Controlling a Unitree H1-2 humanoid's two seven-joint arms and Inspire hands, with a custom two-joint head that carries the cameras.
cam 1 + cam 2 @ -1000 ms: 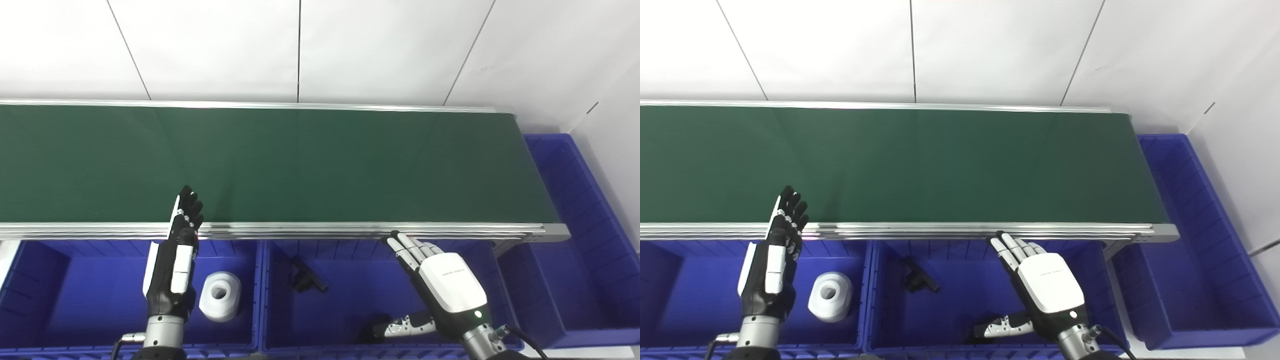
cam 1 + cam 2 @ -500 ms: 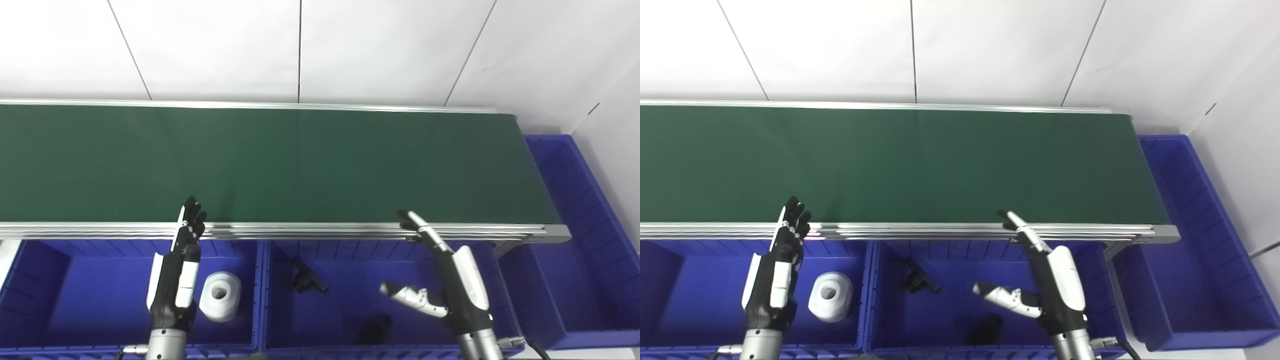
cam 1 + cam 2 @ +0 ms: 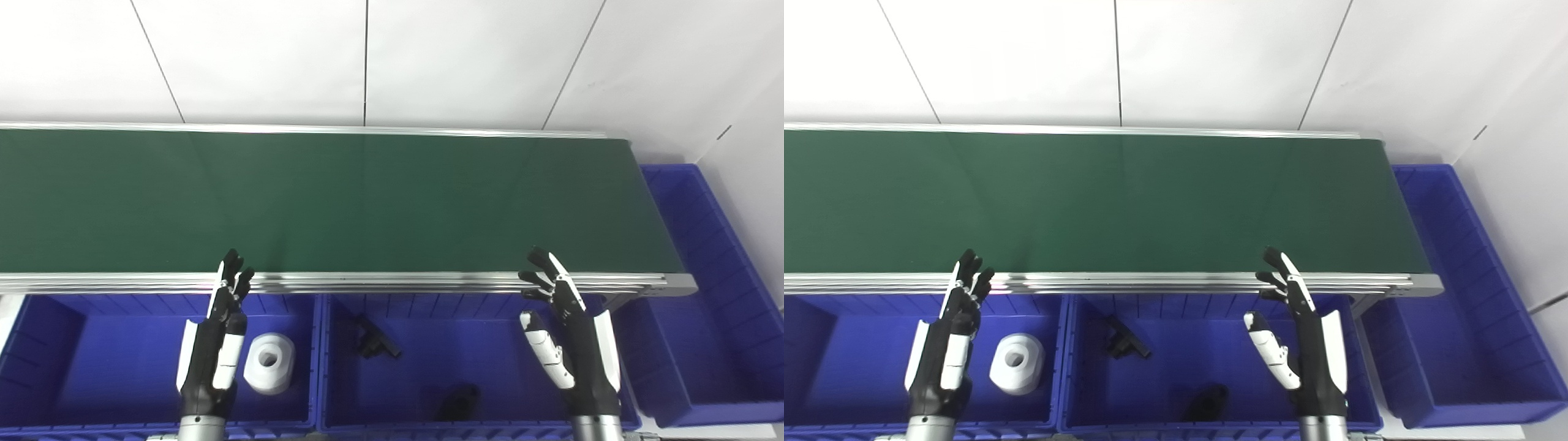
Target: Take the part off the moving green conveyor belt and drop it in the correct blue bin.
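Observation:
The green conveyor belt (image 3: 367, 202) runs across the picture and carries no part that I can see. My left hand (image 3: 214, 349) is open and empty, held upright over the left blue bin (image 3: 73, 361), fingertips at the belt's near rail. My right hand (image 3: 572, 343) is open and empty, palm turned inward, over the right side of the middle blue bin (image 3: 490, 367). A white ring-shaped part (image 3: 269, 362) lies in the left bin. Two black parts lie in the middle bin, one (image 3: 376, 340) near the back and one (image 3: 458, 403) near the front.
A third blue bin (image 3: 704, 294) stands at the belt's right end, along the white wall. The belt's aluminium near rail (image 3: 392, 282) separates the belt from the bins. White wall panels rise behind the belt.
My right hand has rolled from palm-down to palm inward and moved right, uncovering a black part on the middle bin's floor. My left hand has drawn back slightly from over the belt edge.

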